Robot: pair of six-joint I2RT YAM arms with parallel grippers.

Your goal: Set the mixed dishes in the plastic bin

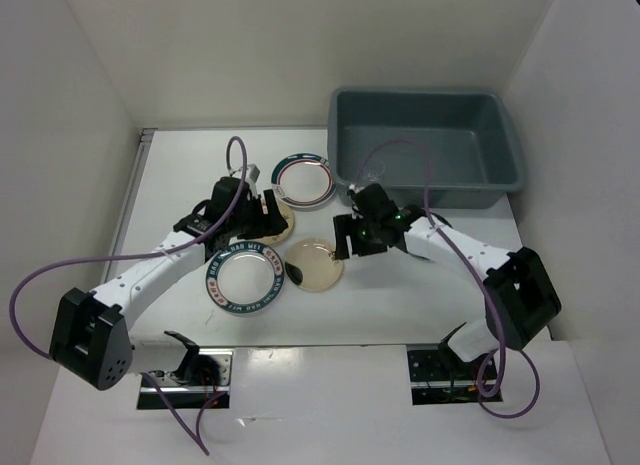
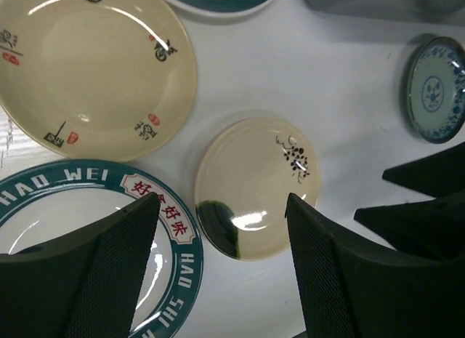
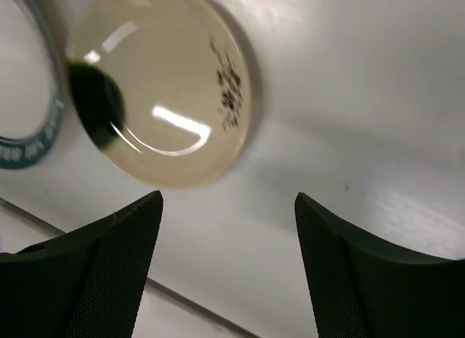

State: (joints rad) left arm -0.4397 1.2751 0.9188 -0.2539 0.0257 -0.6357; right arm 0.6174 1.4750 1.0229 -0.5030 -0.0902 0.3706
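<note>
By my reading a clear cup had already gone into the plastic bin (image 1: 430, 93). The rest of its floor looked bare from above, though another clear cup would be hard to spot there. On the tabletop (image 1: 180, 165) lay the far teal-rimmed plate (image 1: 303, 180), the near teal-rimmed plate (image 1: 245, 275), the large beige plate (image 2: 94, 69), the small beige plate (image 1: 315, 265) and the little patterned dish (image 2: 436, 87) near the bin. My left gripper (image 2: 221, 203) reached in over the plates, fingers apart and empty. My right gripper (image 3: 229, 200) hung just beside the small beige plate, fingers likewise spread, gripping nothing.
</note>
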